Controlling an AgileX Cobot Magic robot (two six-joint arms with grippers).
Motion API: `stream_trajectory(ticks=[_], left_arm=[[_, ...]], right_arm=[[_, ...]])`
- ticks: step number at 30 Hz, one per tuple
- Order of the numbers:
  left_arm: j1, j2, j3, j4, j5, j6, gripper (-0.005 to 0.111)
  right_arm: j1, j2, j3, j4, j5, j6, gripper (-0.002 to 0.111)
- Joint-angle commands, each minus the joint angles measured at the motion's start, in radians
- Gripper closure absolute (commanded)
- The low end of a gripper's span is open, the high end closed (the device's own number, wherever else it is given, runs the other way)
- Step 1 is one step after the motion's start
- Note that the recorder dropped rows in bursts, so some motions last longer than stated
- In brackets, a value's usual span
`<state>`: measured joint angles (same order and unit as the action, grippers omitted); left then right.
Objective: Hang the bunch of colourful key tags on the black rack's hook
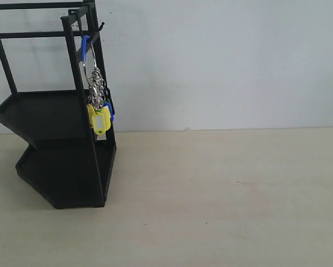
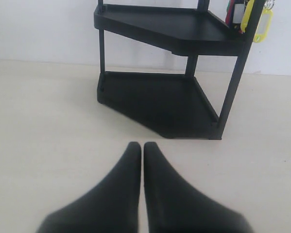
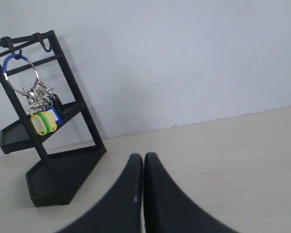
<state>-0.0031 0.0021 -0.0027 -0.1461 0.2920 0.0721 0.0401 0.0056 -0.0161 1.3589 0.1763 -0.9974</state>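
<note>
The colourful key tag bunch [image 1: 98,92] hangs from a hook [image 1: 86,36] near the top of the black rack [image 1: 55,139]; its blue-sleeved ring is up, silver rings and yellow tags dangle below. In the right wrist view the bunch [image 3: 38,104] hangs from the rack [image 3: 62,170]. The left wrist view catches only its tags [image 2: 254,19] beside the rack [image 2: 160,102]. A second hook [image 1: 100,25] on the rack's top bar is bare. My left gripper [image 2: 143,144] and right gripper [image 3: 143,156] are both shut on nothing, away from the rack. Neither arm shows in the exterior view.
The rack stands at the far left on a pale tabletop [image 1: 222,194], against a white wall [image 1: 222,61]. Both rack trays hold nothing.
</note>
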Motion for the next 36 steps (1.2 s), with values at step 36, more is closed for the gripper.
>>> stream_trajectory(ticks=[36], left_arm=[[0.002, -0.002, 0.003, 0.005, -0.007, 0.003, 0.102]], right_arm=[[0.034, -0.006, 0.016, -1.396, 0.141, 1.251, 0.108]])
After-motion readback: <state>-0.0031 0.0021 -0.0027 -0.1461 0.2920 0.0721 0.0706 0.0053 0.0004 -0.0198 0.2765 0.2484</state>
